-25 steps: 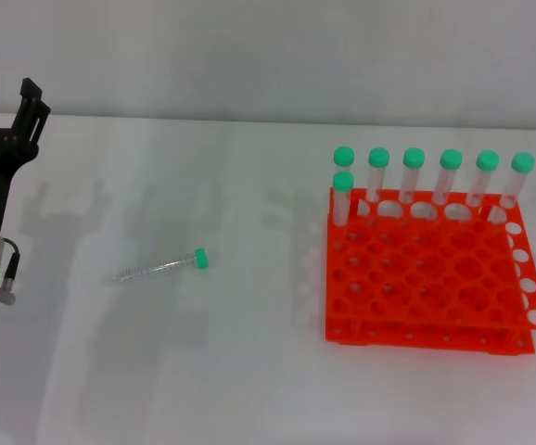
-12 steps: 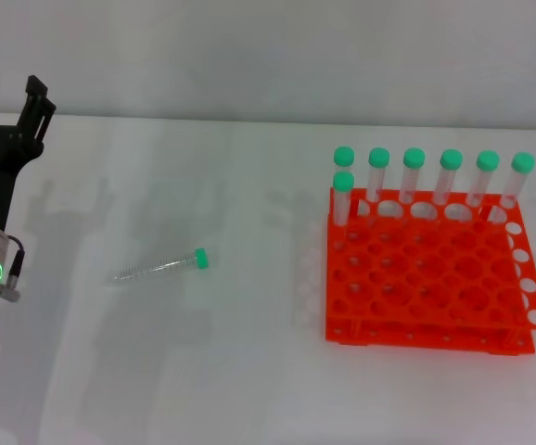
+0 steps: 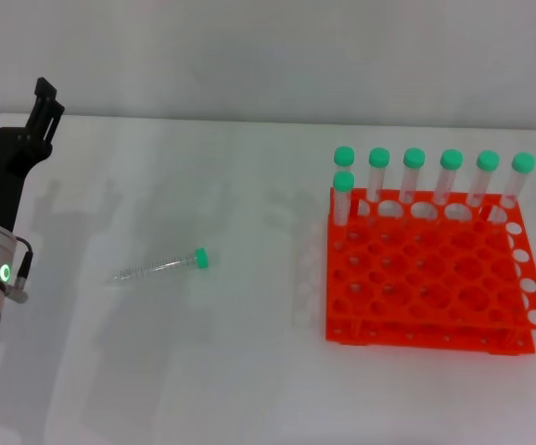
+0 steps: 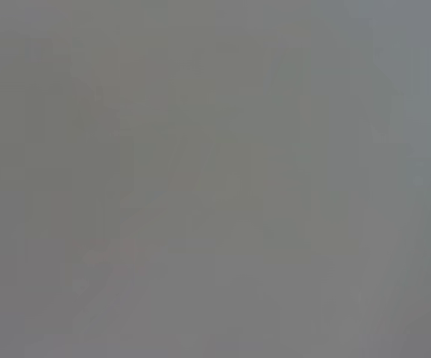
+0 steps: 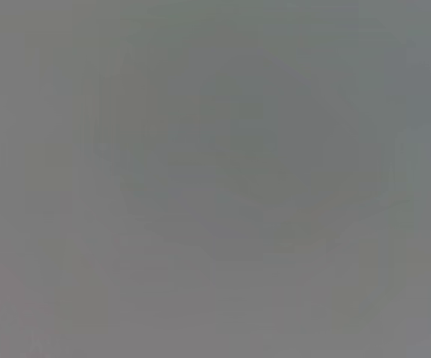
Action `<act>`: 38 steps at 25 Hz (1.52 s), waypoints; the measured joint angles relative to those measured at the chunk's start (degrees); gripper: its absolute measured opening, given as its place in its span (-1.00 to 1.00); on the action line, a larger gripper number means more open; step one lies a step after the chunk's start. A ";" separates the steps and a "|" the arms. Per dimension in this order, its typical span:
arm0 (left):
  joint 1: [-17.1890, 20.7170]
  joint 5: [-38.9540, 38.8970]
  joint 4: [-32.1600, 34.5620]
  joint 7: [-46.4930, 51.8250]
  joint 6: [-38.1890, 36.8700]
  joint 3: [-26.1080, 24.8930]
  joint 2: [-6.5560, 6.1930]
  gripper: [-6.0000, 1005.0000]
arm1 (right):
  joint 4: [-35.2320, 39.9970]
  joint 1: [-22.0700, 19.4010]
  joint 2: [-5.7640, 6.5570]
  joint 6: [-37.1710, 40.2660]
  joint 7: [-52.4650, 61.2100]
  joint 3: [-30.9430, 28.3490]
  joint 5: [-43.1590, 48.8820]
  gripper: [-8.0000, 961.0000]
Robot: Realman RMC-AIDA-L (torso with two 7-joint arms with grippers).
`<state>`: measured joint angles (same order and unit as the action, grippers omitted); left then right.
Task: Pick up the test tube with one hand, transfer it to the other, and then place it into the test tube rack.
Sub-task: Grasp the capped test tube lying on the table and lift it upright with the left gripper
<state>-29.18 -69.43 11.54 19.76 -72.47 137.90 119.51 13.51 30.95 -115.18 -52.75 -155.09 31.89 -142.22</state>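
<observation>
Head view: left gripper, black w/ thin claw-type fingers, sits at the far left edge of the white tabletop, mounted on a thick white cylindrical arm w/ black rings and a small green light. Two fingers stand clearly apart, holding nothing. Gripper is well apart from the test tube.

Test tube: slim clear plastic cylinder, faint printed graduations, green screw cap. It lies flat on the tabletop, left of centre, cap end toward the test tube rack, slightly angled. Nothing touches it.

Test tube rack: bright orange-red moulded plastic, rectangular, two tiers, grid of round holes; stands on the right side of the tabletop, well apart from the loose tube. Seven green-capped tubes stand upright in it: six in the back row, one more just in front at the left corner. Remaining holes look open. Tabletop surface is smooth, matte, w/ soft shadows. Right gripper does not show here.

Left wrist view: uniform grey field, no shapes resolvable.

Right wrist view: same, uniform grey; right gripper not shown, finger state n/a.
</observation>
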 joint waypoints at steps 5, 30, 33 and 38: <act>-0.82 0.27 0.04 1.73 3.26 0.03 -0.49 0.78 | 0.00 -0.11 -0.02 -0.06 -0.10 0.08 0.02 0.75; -31.24 58.48 -43.93 93.69 -6.67 25.88 -15.49 0.78 | -0.10 -0.29 -0.02 -0.36 -0.36 1.77 0.01 0.75; -34.41 65.73 -47.29 93.70 -9.48 25.69 -15.24 0.78 | -0.10 -0.45 -0.09 -0.36 -0.37 1.77 0.02 0.75; -38.17 78.19 -48.09 92.15 -10.68 25.48 -14.90 0.78 | -0.16 -0.84 -0.14 -0.36 -0.39 1.77 0.01 0.75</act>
<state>-67.35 8.75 -36.55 111.92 -83.14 163.38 104.61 13.36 30.11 -115.32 -53.11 -155.48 33.66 -142.21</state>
